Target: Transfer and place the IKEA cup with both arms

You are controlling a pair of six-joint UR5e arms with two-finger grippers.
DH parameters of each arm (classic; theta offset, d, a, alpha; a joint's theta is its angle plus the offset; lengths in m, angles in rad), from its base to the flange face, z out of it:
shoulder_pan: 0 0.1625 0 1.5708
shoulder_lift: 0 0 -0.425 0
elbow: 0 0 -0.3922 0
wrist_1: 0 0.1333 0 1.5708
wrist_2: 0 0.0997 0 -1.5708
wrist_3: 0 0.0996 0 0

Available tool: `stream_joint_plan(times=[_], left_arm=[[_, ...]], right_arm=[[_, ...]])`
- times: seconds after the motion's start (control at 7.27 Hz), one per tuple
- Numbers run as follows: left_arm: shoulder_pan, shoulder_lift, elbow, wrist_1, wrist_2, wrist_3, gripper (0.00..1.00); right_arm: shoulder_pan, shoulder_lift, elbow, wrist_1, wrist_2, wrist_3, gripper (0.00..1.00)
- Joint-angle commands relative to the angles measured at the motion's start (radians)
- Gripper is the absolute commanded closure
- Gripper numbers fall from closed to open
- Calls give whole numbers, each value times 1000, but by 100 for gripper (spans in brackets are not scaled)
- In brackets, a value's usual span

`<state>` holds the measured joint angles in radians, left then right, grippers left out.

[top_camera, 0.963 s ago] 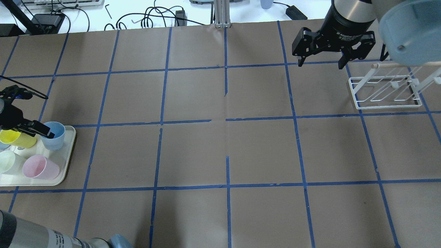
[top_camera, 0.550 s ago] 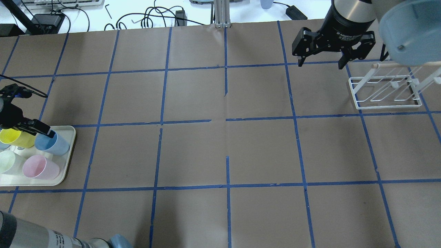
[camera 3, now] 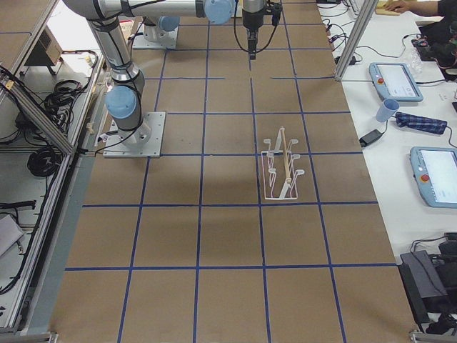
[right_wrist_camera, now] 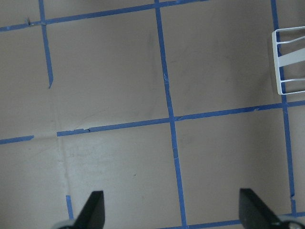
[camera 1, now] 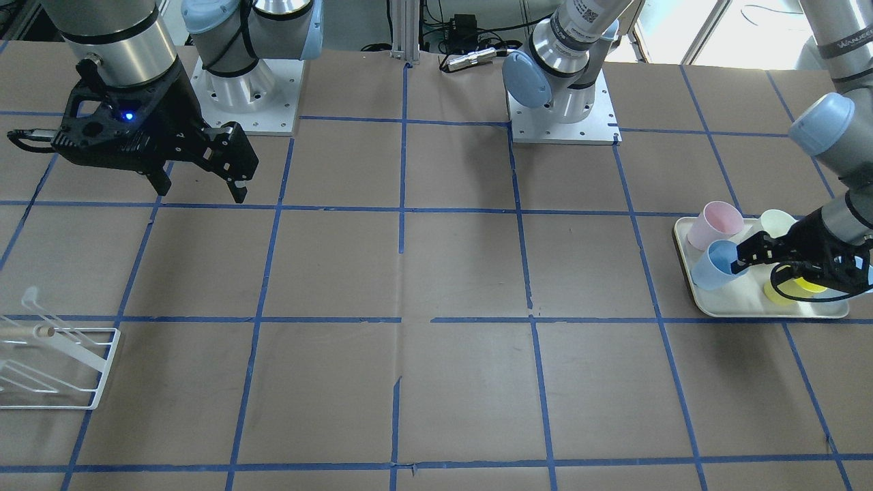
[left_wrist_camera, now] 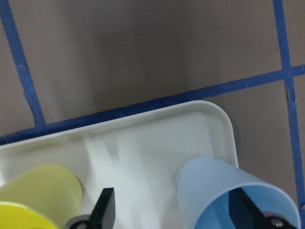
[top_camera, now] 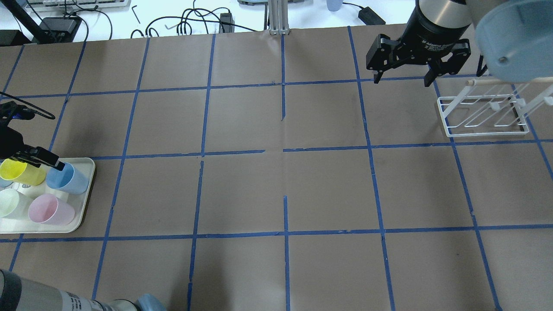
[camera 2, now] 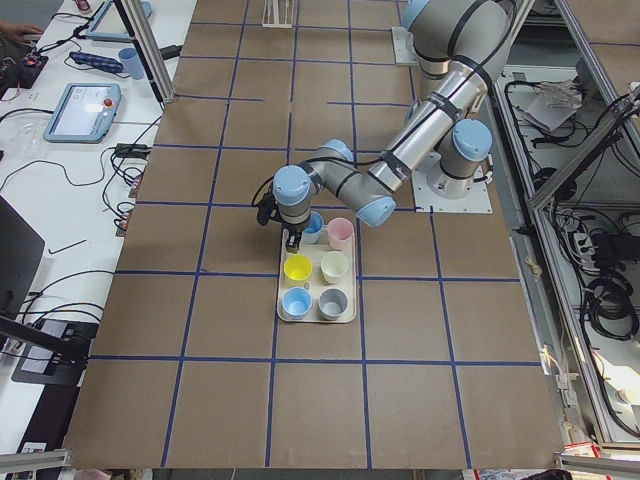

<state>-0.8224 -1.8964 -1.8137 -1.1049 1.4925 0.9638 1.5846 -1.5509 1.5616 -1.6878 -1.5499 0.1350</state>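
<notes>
The light blue IKEA cup [top_camera: 65,179] stands upright at the far right corner of the cream tray [top_camera: 88,172], its mouth toward my left gripper [top_camera: 43,160]. In the left wrist view one finger [left_wrist_camera: 250,210] is inside the cup [left_wrist_camera: 209,186] and the other [left_wrist_camera: 106,207] is outside, well clear of the wall, so the jaws are open. The front view shows the upright cup [camera 1: 715,264] too. A second blue cup [camera 2: 296,301] sits at the tray's other end. My right gripper [top_camera: 402,78] hangs open and empty above the table's far right.
On the tray also stand a yellow cup [top_camera: 19,172], a pink cup [top_camera: 51,209], a pale green cup [top_camera: 11,203] and a grey cup [camera 2: 333,300]. A white wire rack [top_camera: 484,115] stands on the right, beside the right gripper. Blue tape lines grid the brown table.
The blue cup has gone from tipped to upright, its mouth toward the left gripper, whose finger stays inside it. The left gripper drew slightly left. The right arm has not moved.
</notes>
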Motion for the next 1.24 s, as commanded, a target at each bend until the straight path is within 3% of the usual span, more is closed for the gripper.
stream_joint_plan(times=[0.0,0.14,0.83,1.1], left_arm=[[-17,60,55,-108,-3,-11,3],[-67,95,94,-157,-1,-23,0],[-542,285,111,-233,15,-694,0],[-657,330,142,-274,18,-839,0]], right_arm=[[0,0,-2,0,1,0,0],[0,0,-2,0,-1,-2,0],[0,-2,-2,3,-1,-3,0],[0,-2,-2,3,-1,-3,0]])
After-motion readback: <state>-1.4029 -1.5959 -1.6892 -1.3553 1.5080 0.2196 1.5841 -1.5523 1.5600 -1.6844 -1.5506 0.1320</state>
